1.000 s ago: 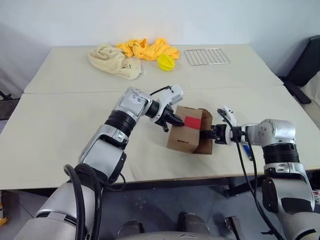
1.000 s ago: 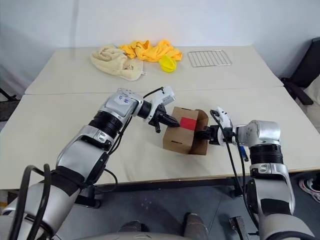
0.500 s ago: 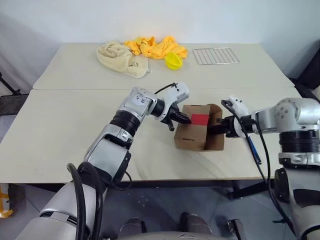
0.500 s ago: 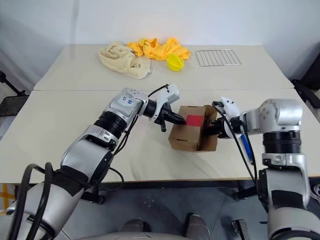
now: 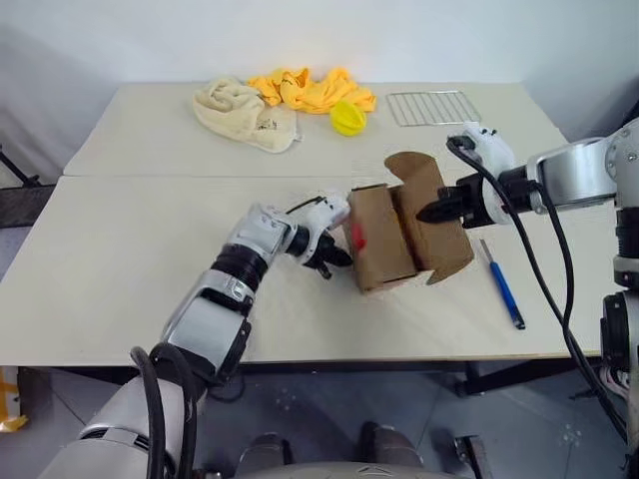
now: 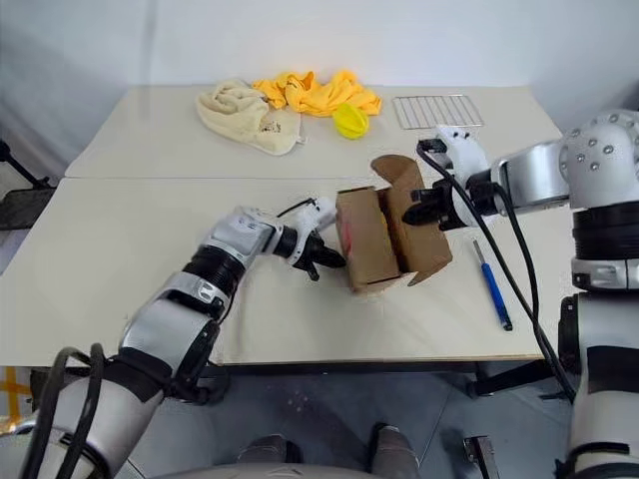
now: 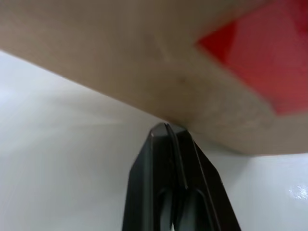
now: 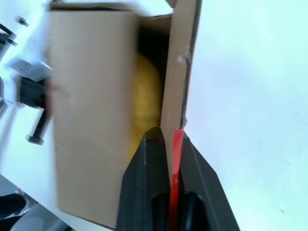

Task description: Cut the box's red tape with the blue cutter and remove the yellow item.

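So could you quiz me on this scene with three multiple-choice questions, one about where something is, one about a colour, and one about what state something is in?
1. Where does the blue cutter lie?
A. On the table to the right of the box
B. Inside the box
C. On the wire rack

2. What colour is the thing inside the box?
A. Green
B. Yellow
C. White

3. What is the right gripper doing?
A. Hanging open above the table
B. Holding the cutter
C. Shut on a box flap

Answers:
1. A, the cutter rests on the bare table, apart from both grippers.
2. B, the right wrist view shows the yellow item in the opening.
3. C, its fingers pinch the flap's edge and the box is tipped up.
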